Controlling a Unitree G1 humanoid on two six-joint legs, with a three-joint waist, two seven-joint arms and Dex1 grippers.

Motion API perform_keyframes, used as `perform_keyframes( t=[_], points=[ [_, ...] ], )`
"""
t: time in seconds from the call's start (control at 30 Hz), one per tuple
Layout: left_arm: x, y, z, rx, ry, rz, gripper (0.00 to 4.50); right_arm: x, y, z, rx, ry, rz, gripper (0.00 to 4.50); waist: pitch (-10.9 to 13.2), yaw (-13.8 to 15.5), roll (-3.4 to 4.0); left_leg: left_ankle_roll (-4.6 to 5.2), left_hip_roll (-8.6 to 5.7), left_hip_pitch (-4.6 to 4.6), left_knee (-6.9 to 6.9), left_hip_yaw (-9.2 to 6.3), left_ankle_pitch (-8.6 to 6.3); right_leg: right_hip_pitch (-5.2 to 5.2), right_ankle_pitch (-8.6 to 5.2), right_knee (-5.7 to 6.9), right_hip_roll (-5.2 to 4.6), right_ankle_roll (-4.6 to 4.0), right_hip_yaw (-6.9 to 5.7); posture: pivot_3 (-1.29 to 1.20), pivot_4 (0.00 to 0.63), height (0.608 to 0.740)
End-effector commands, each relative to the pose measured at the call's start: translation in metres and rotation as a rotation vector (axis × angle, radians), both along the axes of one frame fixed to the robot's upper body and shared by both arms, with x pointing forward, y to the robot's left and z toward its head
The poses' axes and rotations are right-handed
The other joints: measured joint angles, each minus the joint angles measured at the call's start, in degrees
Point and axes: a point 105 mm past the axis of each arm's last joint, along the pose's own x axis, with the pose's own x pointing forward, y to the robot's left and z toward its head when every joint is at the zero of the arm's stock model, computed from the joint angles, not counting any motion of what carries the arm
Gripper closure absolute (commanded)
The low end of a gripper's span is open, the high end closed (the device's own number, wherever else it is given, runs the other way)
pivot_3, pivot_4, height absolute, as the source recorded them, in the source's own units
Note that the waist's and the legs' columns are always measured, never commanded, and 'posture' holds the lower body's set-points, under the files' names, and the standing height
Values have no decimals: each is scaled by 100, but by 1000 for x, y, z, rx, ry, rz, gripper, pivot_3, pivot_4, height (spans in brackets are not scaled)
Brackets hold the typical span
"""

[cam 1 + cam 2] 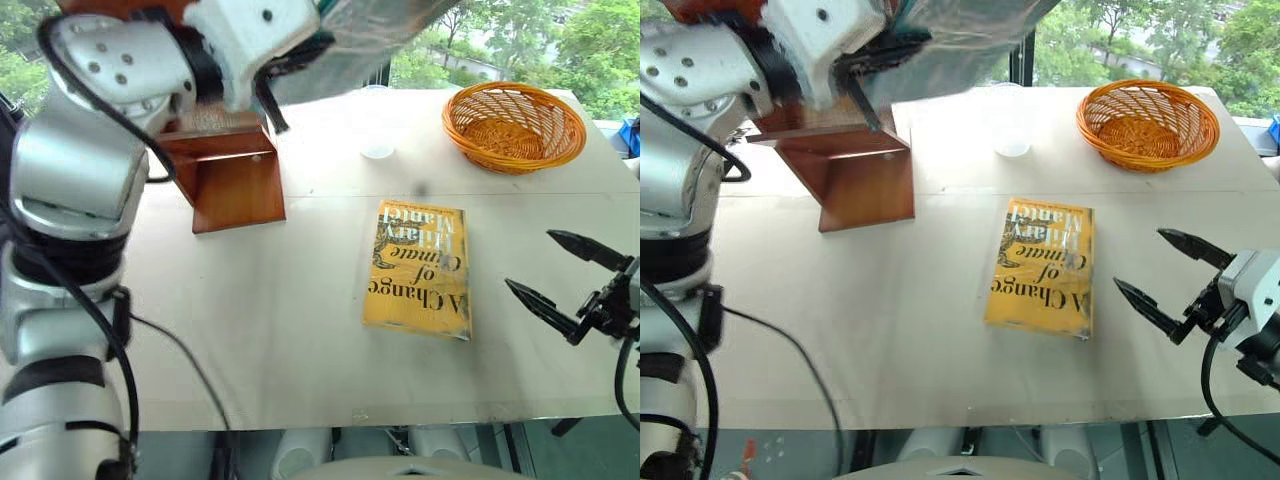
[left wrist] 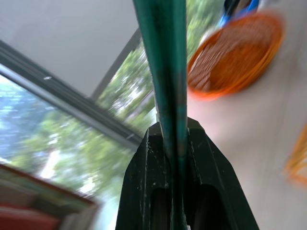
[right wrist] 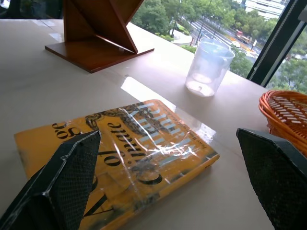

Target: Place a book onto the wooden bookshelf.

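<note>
Between the clamped left pincer (image 2: 175, 158) fingers, the book (image 2: 165, 62), edge-on.

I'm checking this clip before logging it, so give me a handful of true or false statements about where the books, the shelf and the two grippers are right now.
1. The left gripper is shut on the edge of the teal book. True.
2. The right gripper is clamped on the yellow book. False: its fingers stand open beside that book, holding nothing.
3. The yellow book lies flat on the table. True.
4. The teal book already rests on the wooden bookshelf. False: it is held up in the air beside the shelf.
5. The orange wicker basket stands on the table's far right part. True.
6. The clear plastic cup lies tipped over. False: it stands upright.
</note>
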Motion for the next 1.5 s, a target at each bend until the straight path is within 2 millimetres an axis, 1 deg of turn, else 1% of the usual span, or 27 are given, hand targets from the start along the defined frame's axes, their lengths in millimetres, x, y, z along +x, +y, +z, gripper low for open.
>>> perform_keyframes(
  t=[0.03, 0.1, 0.13, 0.3, 0.43, 0.5, 0.57, 0.63, 0.7, 0.8, 0.83, 0.87, 0.97, 1.0, 1.03, 1.07, 1.1, 1.13, 1.17, 1.2, 1.27, 1.3, 1.37, 1.4, 1.43, 1.47, 1.5],
  points=[
    [9, 34, 5, 180, -16, 206, 4404, 7, 2, 15, -2, -59, 36, 0, 2, -30, 1, 1, 1, -1, 2, 2, -1, -1, -1, 3, 0, 1, -2, 0, 150, 740],
    [13, 57, -5, 219, 72, 325, 4404, 14, 1, 18, -1, -75, 41, 0, 4, -64, 1, 7, 1, -2, 1, 7, -3, -3, -4, 4, 2, 5, -1, 0, 150, 740],
    [13, 63, -8, 237, 97, 354, 4404, 16, 1, 18, -4, -79, 45, 0, 7, -85, -2, 26, 1, -4, 3, 6, -15, -3, -5, 5, 3, 7, -4, 0, 150, 740],
    [4, 79, -17, 312, 212, 458, 4404, 24, 8, 18, -1, -100, 103, 0, 32, -96, -26, 30, 3, -23, 17, -4, -16, -11, -6, 4, 5, 9, -16, 0, 150, 740],
    [2, 93, -20, 320, 265, 538, 4404, 21, 16, 22, 8, -118, 153, 0, 34, -101, -28, 28, 2, -25, 21, 0, -16, -11, -11, 5, 1, 18, -13, 0, 150, 740],
    [2, 103, -26, 332, 289, 580, 4404, 14, 24, 30, 54, -126, 204, 0, 35, -105, -29, 29, 2, -26, 21, -2, -16, -11, -12, 5, 0, 19, -15, 0, 150, 740],
    [0, 107, -30, 338, 314, 595, 4404, 9, 28, 35, 81, -131, 238, 0, 35, -111, -28, 31, 2, -24, 21, -1, -17, -11, -12, 7, 0, 18, -13, 0, 150, 740],
    [-2, 114, -31, 374, 309, 639, 4404, 6, 29, 43, 120, -137, 265, 0, 37, -121, -30, 32, 3, -22, 20, -1, -18, -11, -12, 9, 0, 18, -11, 0, 150, 740],
    [-4, 124, -36, 403, 333, 667, 4404, 4, 30, 51, 162, -146, 288, 0, 38, -146, -32, 38, 3, -21, 23, 2, -22, -11, -11, 11, 0, 19, -8, 0, 150, 740],
    [-1, 129, -37, 418, 321, 676, 4404, 3, 29, 56, 191, -147, 302, 0, 39, -186, -32, 41, 6, -12, 22, 7, -24, -10, -11, 17, 0, 18, 2, 0, 150, 740],
    [1, 127, -34, 402, 307, 672, 4404, 2, 29, 57, 201, -143, 313, 0, 39, -198, -32, 46, 6, -12, 22, 6, -26, -11, -11, 18, 1, 18, 1, 0, 150, 740],
    [4, 126, -35, 391, 303, 668, 4404, 1, 29, 63, 229, -152, 324, 0, 39, -209, -32, 46, 7, -11, 22, 6, -27, -11, -11, 19, 2, 18, 1, 0, 150, 740],
    [5, 120, -37, 363, 318, 644, 4404, 0, 28, 73, 265, -162, 339, 0, 39, -230, -32, 48, 7, -9, 23, 6, -28, -10, -11, 25, 3, 18, 1, 0, 150, 740],
    [4, 117, -37, 349, 324, 633, 3681, 0, 27, 73, 260, -160, 339, 0, 39, -230, -32, 49, 6, -12, 26, 5, -28, -11, -10, 25, 4, 18, 1, 0, 150, 740],
    [3, 113, -34, 305, 328, 612, 3681, 1, 25, 74, 263, -156, 339, 0, 39, -227, -33, 49, 6, -12, 26, 5, -28, -11, -10, 25, 3, 18, 1, 0, 150, 740],
    [1, 112, -30, 280, 321, 607, 2917, 2, 24, 74, 264, -152, 340, 0, 39, -224, -33, 50, 6, -15, 27, 3, -29, -10, -11, 21, 3, 18, -1, 0, 150, 740],
    [-3, 114, -28, 257, 326, 603, 2917, 3, 24, 75, 267, -149, 341, 0, 41, -212, -35, 50, 6, -17, 28, 3, -29, -10, -11, 21, 3, 18, -2, 0, 150, 740],
    [-8, 111, -24, 207, 338, 576, 2284, 3, 24, 76, 272, -146, 342, 0, 42, -215, -37, 51, 5, -23, 33, 2, -30, -12, -11, 20, 1, 18, -5, 0, 150, 740],
    [-13, 110, -20, 162, 351, 558, 1952, 4, 23, 77, 276, -144, 344, 0, 42, -214, -37, 52, 5, -24, 34, 2, -30, -14, -11, 20, 0, 18, -4, 0, 150, 740],
    [-18, 109, -18, 141, 363, 535, 1761, 4, 24, 79, 282, -140, 350, 0, 43, -214, -38, 52, 5, -24, 35, 3, -30, -14, -11, 20, -1, 19, -4, 0, 150, 740],
    [-29, 113, -18, 129, 378, 486, 1761, 4, 23, 80, 287, -134, 358, 0, 45, -224, -36, 52, 5, -25, 36, 2, -30, -14, -11, 20, -3, 19, -6, 0, 150, 740],
    [-37, 117, -17, 86, 391, 443, 1761, 5, 23, 78, 283, -122, 362, 0, 45, -234, -35, 52, 6, -23, 35, 5, -30, -14, -11, 20, -4, 19, -3, 0, 150, 740],
    [-53, 117, -16, 6, 434, 344, 1761, 7, 22, 77, 271, -109, 366, 0, 45, -235, -35, 51, 10, -19, 34, 3, -30, -13, -11, 21, -14, 18, -2, 0, 150, 740],
    [-66, 109, -18, -44, 482, 256, 1761, 7, 23, 78, 273, -104, 370, 0, 45, -226, -36, 51, 12, -21, 35, 2, -30, -14, -11, 23, -13, 18, -4, 0, 150, 740],
    [-83, 94, -20, -108, 553, 128, 1761, 7, 23, 80, 272, -100, 376, 0, 46, -220, -37, 51, 12, -24, 40, -4, -30, -13, -11, 23, -12, 18, -8, 0, 150, 740],
    [-100, 75, -22, -185, 623, -36, 1761, 7, 23, 82, 274, -96, 379, 0, 48, -216, -40, 51, 11, -28, 46, -7, -30, -12, -11, 23, -11, 18, -8, 0, 150, 740],
    [-111, 60, -29, -221, 676, -158, 1761, 7, 23, 84, 278, -92, 378, 0, 49, -193, -40, 51, 11, -32, 53, -8, -30, -12, -11, 23, -10, 18, -10, 0, 150, 740]
  ],
)
